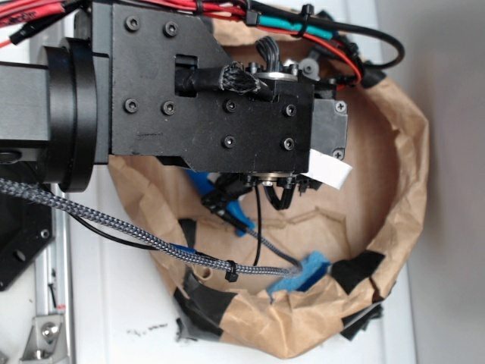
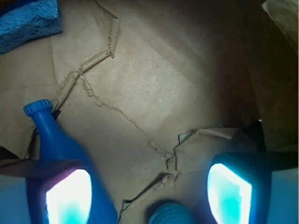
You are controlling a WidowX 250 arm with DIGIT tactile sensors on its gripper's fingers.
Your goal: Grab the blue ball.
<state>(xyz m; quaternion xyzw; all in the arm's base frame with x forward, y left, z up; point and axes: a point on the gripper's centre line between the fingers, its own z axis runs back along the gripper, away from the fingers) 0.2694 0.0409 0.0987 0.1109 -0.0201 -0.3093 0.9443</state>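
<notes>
The small teal-blue round ball with a rough, dimpled surface [image 2: 172, 213] shows only as a domed top at the very bottom edge of the wrist view, lying between the two fingers of the black gripper [image 2: 149, 198] and a little nearer the right-hand finger than the left. The gripper's jaws stand wide apart, with bare paper between them, and neither glowing pale-blue finger pad [image 2: 229, 193] can be seen touching the ball. Whether the ball sits level with the fingertips or below them cannot be told from this angle. Just beside the left-hand finger, and partly hidden behind it, lies the long bright-blue plastic bottle-shaped pin [image 2: 63, 147], its capped neck pointing away from the gripper toward the top of the view. Well beyond the pin, in the far upper-left corner, rests the flat blue rectangular sponge [image 2: 28, 21]. All of these lie on the creased floor of the brown paper bag with rolled-down walls [image 2: 154, 79]. In the exterior view the black arm body covers the upper part of the bag's inside, so the ball is hidden there; much of the bag's floor and the rim [image 1: 394, 227], patched with black tape [image 1: 360, 267], show around it.
</notes>
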